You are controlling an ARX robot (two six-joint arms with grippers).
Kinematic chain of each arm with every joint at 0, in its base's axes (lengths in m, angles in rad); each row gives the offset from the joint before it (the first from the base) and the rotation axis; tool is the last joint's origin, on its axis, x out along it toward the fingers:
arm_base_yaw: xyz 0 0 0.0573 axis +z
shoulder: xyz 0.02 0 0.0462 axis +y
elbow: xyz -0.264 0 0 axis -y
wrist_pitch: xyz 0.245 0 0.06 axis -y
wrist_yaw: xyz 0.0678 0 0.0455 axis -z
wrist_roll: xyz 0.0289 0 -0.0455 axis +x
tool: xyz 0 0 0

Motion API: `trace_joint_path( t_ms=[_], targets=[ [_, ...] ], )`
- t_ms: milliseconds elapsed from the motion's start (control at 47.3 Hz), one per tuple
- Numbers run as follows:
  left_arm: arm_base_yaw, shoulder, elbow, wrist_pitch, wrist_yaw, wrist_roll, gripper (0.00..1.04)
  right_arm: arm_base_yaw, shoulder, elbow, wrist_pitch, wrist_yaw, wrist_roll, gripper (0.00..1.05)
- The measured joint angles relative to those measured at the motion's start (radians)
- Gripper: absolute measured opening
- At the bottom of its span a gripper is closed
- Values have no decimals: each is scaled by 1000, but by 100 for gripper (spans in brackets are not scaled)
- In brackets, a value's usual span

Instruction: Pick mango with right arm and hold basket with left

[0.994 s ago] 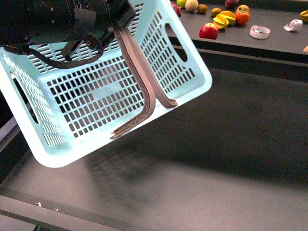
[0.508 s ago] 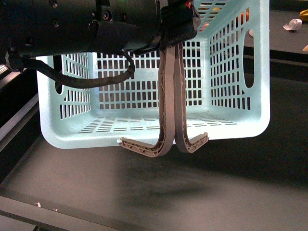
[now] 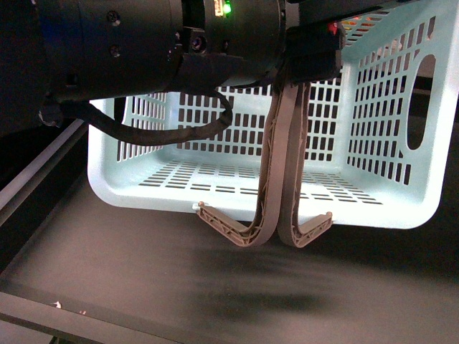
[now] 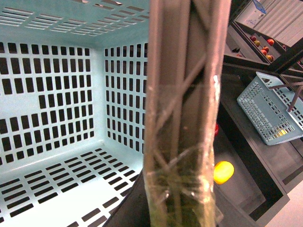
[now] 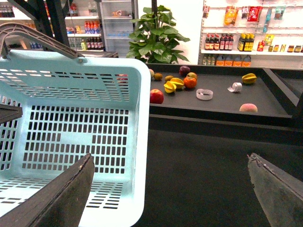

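My left gripper point(image 3: 310, 59) is shut on both grey-brown handles point(image 3: 287, 165) of the pale blue basket point(image 3: 387, 208), which hangs level above the dark table. In the left wrist view the handles point(image 4: 184, 94) fill the middle, clamped in the gripper point(image 4: 182, 203). A smooth yellow-orange oval fruit point(image 4: 223, 172), seemingly the mango, lies on a dark surface beyond them. My right gripper point(image 5: 173, 189) is open and empty over the dark table beside the basket point(image 5: 137, 142). A yellow fruit point(image 5: 249, 78) on the far shelf is too small to name.
The back shelf point(image 5: 222, 101) holds a red apple point(image 5: 156, 96), yellow fruit wedges point(image 5: 170, 86), an orange point(image 5: 190, 82), a peach point(image 5: 248, 108) and two white tape rolls point(image 5: 204, 94). A second blue basket point(image 4: 270, 113) stands off to one side. A table rail point(image 3: 43, 179) runs at left.
The basket has swung from steeply tilted to level and shifted right. The left arm now fills more of the top of the front view.
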Motion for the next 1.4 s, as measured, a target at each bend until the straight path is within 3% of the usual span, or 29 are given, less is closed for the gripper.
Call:
trace_joint_path(
  t_ms=[550,614,719,867,910,1121,1206,1396],
  targets=[
    [1,0,-2,0,-17,8,10,0,0,0,0,0,1,97],
    [1,0,-2,0,-16,8,10,0,27,0,42,53,69,97],
    [1,0,-2,0,-12,8,10,-62,140,0,153,13,143,97],
    [0,0,-2,0,-11,8,10,-183,462,2,414,-96,143,97],
    [0,0,-2,0,-11,8,10,-241,661,17,551,-135,122,97],
    [1,0,-2,0,-13,12,10,-349,1177,110,878,-137,16,97],
    [1,0,-3,0,-16,12,10,-380,1413,171,963,-156,-66,97],
    [1,0,-3,0,-13,16,10,-438,1794,302,951,-230,-288,97]
  ],
)
